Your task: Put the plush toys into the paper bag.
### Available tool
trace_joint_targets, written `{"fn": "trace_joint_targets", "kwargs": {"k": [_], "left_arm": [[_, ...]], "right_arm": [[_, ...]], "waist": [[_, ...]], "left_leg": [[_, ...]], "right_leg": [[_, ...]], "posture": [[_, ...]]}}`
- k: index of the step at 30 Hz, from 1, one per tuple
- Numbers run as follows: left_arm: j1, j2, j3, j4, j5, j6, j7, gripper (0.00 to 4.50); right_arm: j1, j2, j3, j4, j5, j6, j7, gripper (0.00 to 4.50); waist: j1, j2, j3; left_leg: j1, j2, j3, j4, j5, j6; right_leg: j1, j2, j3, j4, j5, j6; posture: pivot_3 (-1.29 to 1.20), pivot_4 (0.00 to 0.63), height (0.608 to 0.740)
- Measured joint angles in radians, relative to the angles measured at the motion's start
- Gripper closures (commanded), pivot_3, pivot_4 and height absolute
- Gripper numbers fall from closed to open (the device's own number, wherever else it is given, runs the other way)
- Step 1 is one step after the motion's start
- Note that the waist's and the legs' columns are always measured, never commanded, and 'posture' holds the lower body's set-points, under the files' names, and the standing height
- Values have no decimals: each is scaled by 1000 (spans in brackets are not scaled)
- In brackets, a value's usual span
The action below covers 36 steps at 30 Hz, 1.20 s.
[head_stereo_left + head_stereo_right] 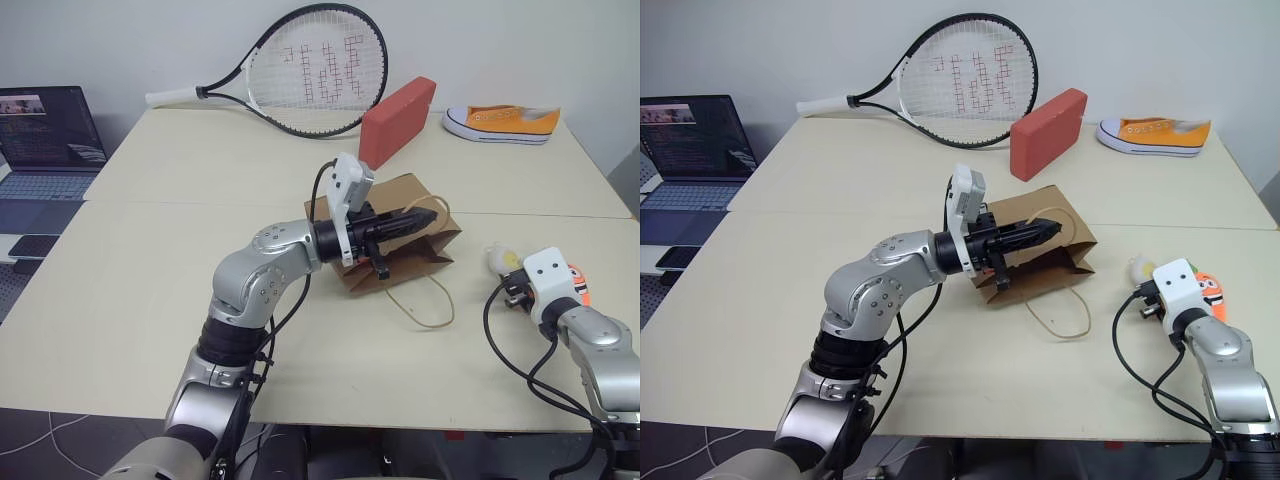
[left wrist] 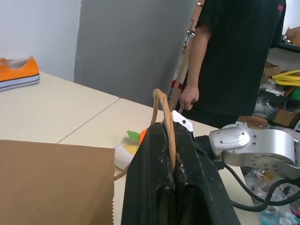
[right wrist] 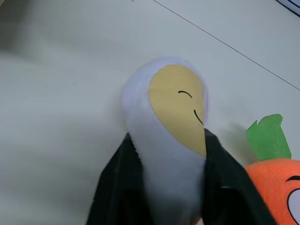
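The brown paper bag (image 1: 400, 240) lies on its side mid-table, mouth towards the near edge. My left gripper (image 1: 428, 216) is above it, shut on one cord handle (image 2: 161, 101). The other handle (image 1: 428, 300) lies loose on the table. At the right, my right gripper (image 3: 168, 140) is closing on the white egg plush toy (image 3: 173, 117), a black finger pressing each side. The egg (image 1: 500, 258) rests on the table. The orange carrot plush toy (image 1: 577, 285) lies right beside it, against the gripper's outer side.
A tennis racket (image 1: 310, 70), a red block (image 1: 397, 120) and an orange sneaker (image 1: 500, 122) sit at the table's far side. A laptop (image 1: 45, 140) stands off the left edge. A person (image 2: 234, 56) stands beyond the table's right side.
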<state>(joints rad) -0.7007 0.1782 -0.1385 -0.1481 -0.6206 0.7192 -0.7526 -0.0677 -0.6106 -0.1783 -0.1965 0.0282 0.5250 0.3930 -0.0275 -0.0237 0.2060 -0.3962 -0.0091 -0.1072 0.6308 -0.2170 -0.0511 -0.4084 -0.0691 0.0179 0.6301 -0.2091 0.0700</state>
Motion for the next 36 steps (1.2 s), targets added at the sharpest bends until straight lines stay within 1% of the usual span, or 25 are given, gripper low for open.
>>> {"fn": "trace_joint_targets", "kwargs": {"k": [1,2,3,5,7,9,13,16,19,22,23,26,31,36], "left_arm": [[0,-2,3,1,-4,2,0,4500],[-1,-2,10,2,-8,3,0,4500],[-1,-2,16,4,-9,5,0,4500],[-3,-2,25,18,-11,12,0,4500],[-4,-4,27,30,-14,16,-1,4500],[-4,-5,27,38,-14,17,-3,4500],[-4,-2,14,44,-13,17,-21,4500],[-4,-6,3,51,-13,17,-26,4500],[-3,-9,2,70,-13,17,-25,4500],[-3,-22,9,78,-19,20,-22,4500],[-4,-26,13,78,-27,24,-22,4500],[-5,-29,28,77,-50,47,-20,4500],[-7,-27,58,64,-100,89,-18,4500],[-7,-26,69,54,-131,126,-13,4500]], "right_arm": [[4,-4,-3,-9,4,-1,6,4273],[9,-11,-10,-20,13,-1,19,4402],[13,-17,-20,-33,27,3,30,4435],[21,-61,-56,-97,81,37,94,4435],[36,-133,-104,-193,162,106,178,4435],[37,-179,-159,-287,243,179,236,4435],[14,-221,-184,-432,415,359,297,4435],[-6,-219,-173,-505,490,435,295,4435],[-27,-180,-128,-538,525,477,256,4435],[-32,-110,-38,-546,531,491,197,4435],[-35,-81,8,-541,520,489,172,4435],[-74,7,88,-491,469,468,90,4435],[-116,128,167,-417,391,414,-21,4435],[-166,281,183,-344,375,400,-116,4435]], "waist": [[0,0,0],[0,0,0],[0,0,0],[0,1,0],[1,1,0],[0,0,0],[0,0,0],[3,0,0],[3,0,0],[2,0,0],[1,1,0],[-1,1,0],[-1,1,0],[-1,1,0]], "left_leg": [[0,0,0,0,0,0],[0,0,0,0,0,0],[0,0,0,0,0,0],[0,0,0,0,0,0],[0,0,0,0,0,0],[0,1,-1,0,0,0],[0,1,-1,0,0,0],[0,0,-1,0,0,0],[0,0,-1,0,0,0],[0,1,-1,0,0,0],[0,0,-1,0,0,0],[0,1,-1,0,0,0],[0,1,-2,0,0,0],[0,1,-2,0,0,0]], "right_leg": [[0,0,0,0,0,0],[0,0,0,0,0,0],[0,0,0,0,0,0],[0,0,0,0,1,1],[0,0,0,0,1,1],[1,1,-1,0,0,1],[1,1,-1,0,0,-1],[1,1,-1,-1,0,-1],[1,1,-1,-1,0,-1],[1,1,-1,-1,0,0],[1,1,-1,-1,0,0],[1,1,-1,-1,0,0],[0,1,-1,-1,0,1],[0,1,-1,0,2,3]], "posture": [[0,150,740],[0,150,740],[0,150,740],[0,150,740],[0,150,740],[0,150,740],[0,150,740],[0,150,740],[0,150,740],[0,150,740],[0,150,740],[0,150,740],[0,150,740],[0,150,740]]}}
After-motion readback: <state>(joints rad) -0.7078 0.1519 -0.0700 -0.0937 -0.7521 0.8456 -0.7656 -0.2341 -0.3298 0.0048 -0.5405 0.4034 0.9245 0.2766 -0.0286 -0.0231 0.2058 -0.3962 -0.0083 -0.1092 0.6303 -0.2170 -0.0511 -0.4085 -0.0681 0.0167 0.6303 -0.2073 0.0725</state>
